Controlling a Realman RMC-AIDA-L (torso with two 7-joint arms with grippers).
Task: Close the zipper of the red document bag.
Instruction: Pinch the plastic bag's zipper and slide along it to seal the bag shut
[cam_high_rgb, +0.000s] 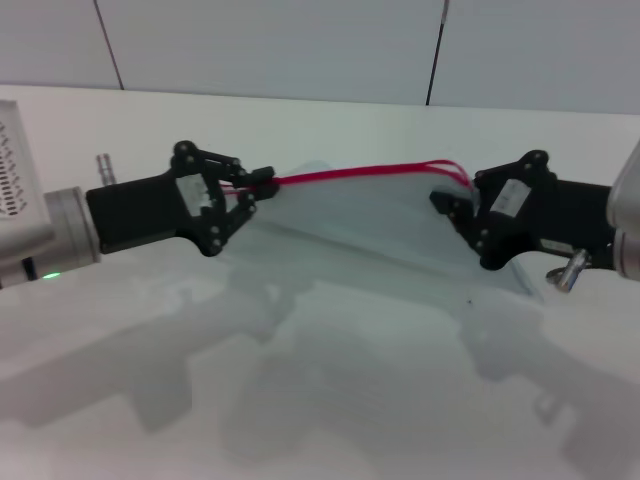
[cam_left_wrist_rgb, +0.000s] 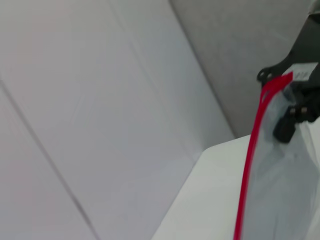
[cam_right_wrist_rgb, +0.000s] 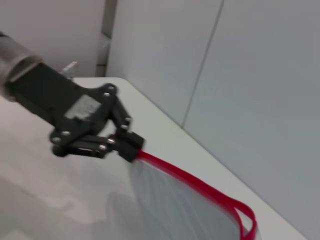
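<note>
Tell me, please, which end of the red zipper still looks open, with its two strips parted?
The end at the right gripper: there the zipper splits into two red strips forming a loop. At the left gripper it runs as one line along the red document bag.

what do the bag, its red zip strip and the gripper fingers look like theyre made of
The red document bag looks like thin, soft translucent plastic, pale blue: the table shows through and it sags. The zipper seems a glossy red plastic strip, flexing and parting into two near the right gripper. The left gripper, shut on the strip's end, looks like matte black hard plastic or coated metal; which, I cannot tell.
</note>
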